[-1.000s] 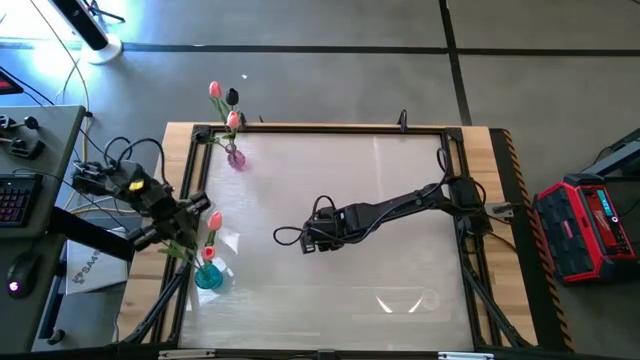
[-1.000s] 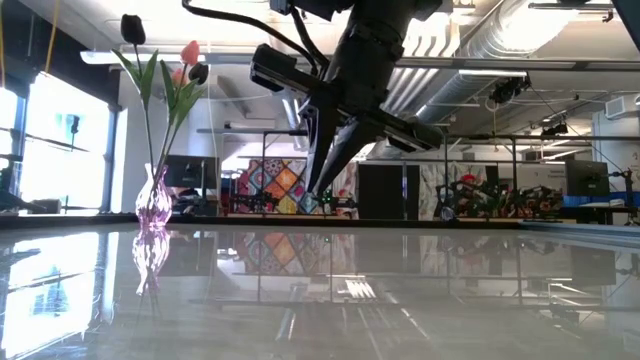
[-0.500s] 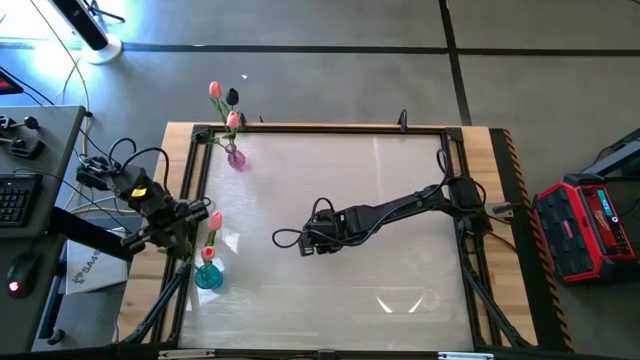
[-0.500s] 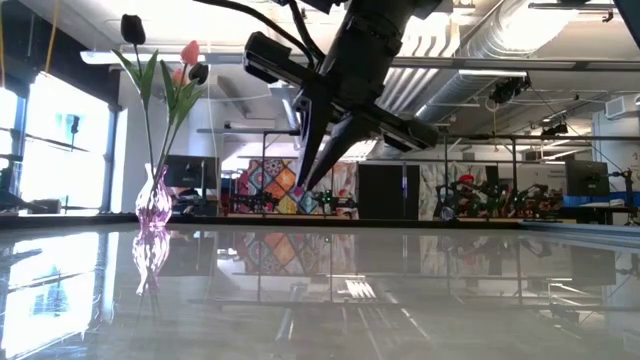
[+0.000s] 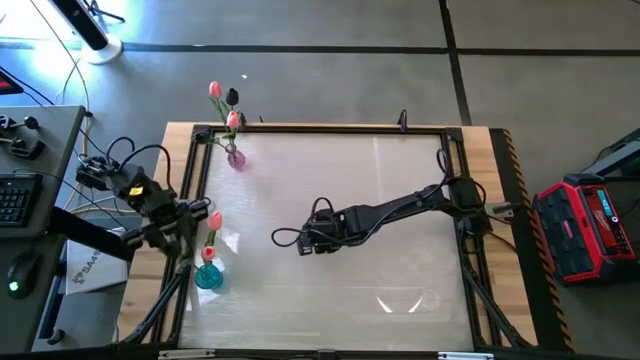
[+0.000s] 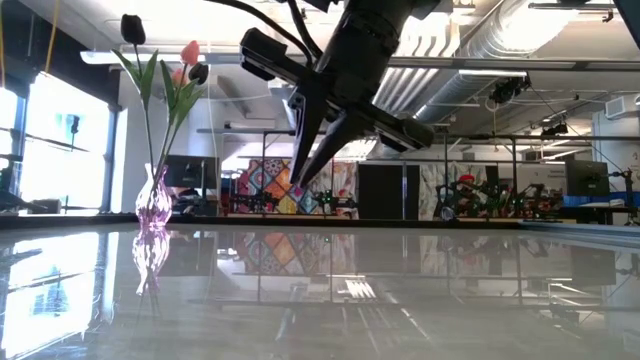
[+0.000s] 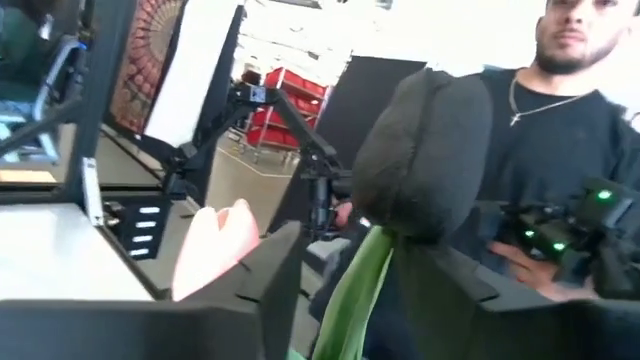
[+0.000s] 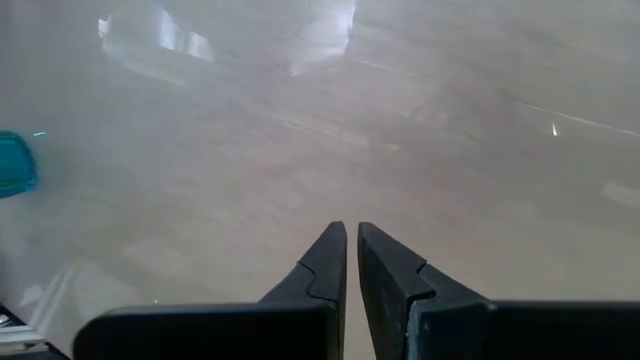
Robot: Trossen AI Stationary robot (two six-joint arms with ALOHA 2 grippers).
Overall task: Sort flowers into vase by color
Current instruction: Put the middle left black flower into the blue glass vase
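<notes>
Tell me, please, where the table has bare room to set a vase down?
The near right quarter, between the right gripper and the table frame, is bare. The left edge is crowded: purple vase, teal vase, left gripper.

The right gripper [image 8: 350, 262] hung over the pale, glossy table [image 8: 420, 130] with its two dark fingers [image 8: 322, 262] drawn nearly together — only a thin slit showed between the tips. At one edge of the view sat part of a teal object [image 8: 15, 163] — cut off, its shape unclear.
</notes>
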